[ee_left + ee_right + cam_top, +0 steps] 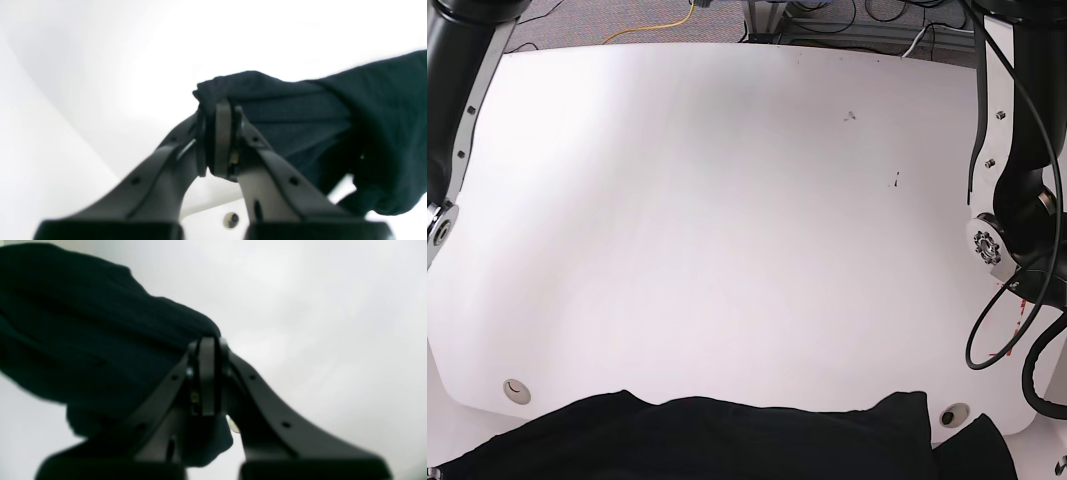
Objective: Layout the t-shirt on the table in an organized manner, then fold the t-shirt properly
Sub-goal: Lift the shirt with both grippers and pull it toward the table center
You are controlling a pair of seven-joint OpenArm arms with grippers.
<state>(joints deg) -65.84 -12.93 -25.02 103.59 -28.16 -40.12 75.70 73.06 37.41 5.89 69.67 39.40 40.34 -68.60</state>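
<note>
Held up by both grippers at near edge: t-shirt (727, 440) | white table (727, 200) | grommet hole (516, 391)

The base view looks steeply down from above over the large white smooth tabletop (727, 200). Each wrist view sits close behind its own dark gripper fingers, looking along them. All three share the black soft cloth t-shirt (707, 440).
</note>
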